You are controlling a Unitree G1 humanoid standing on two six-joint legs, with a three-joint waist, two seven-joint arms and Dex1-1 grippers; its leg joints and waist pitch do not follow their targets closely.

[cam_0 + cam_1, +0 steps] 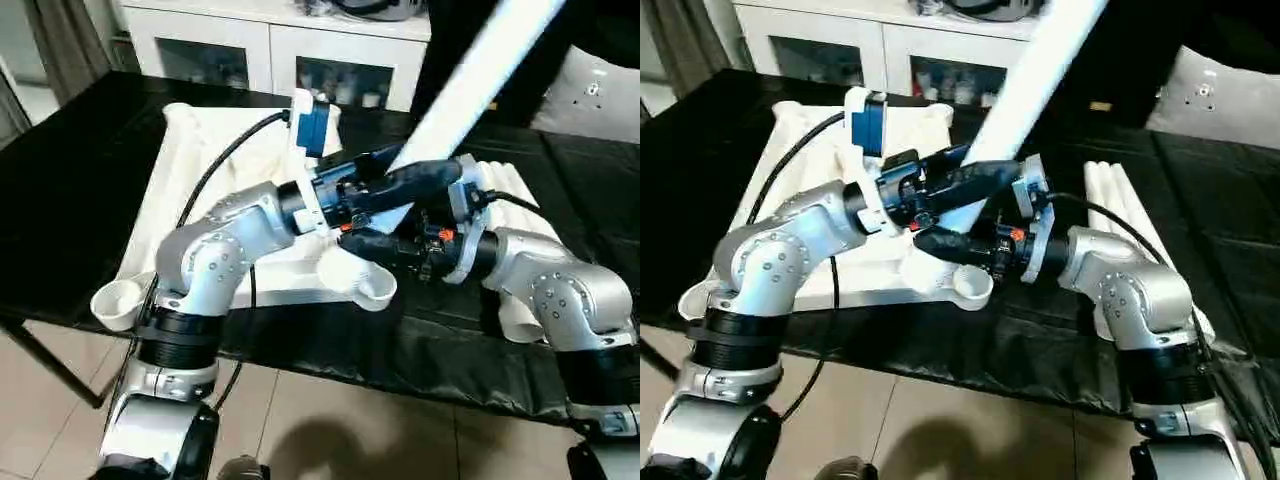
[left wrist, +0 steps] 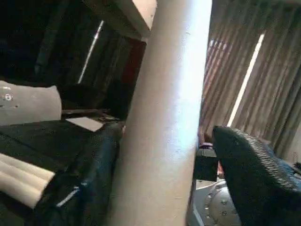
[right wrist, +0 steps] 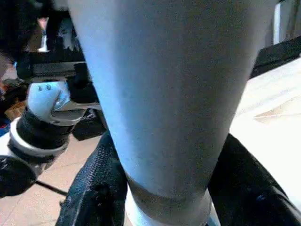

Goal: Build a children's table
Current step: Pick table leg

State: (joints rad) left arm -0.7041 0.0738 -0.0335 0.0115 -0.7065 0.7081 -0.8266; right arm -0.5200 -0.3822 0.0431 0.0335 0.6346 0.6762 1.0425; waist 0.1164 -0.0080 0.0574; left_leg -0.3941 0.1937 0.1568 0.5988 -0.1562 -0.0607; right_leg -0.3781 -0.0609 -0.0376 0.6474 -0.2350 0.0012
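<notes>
We see the table top (image 1: 215,170) lying underside up on the black bench (image 1: 70,190). One white leg (image 1: 480,75) is held tilted above its near corner socket (image 1: 368,285). Right gripper (image 1: 970,243) jaws grip the leg low down. Left gripper (image 1: 395,185) jaws stand apart around it. Spare legs (image 1: 1120,195) lie right of the top.

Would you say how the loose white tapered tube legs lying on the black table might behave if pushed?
The white tapered tube legs are round, so they would probably roll, curving because they taper. They look smooth, likely slippery, and stiff.
</notes>
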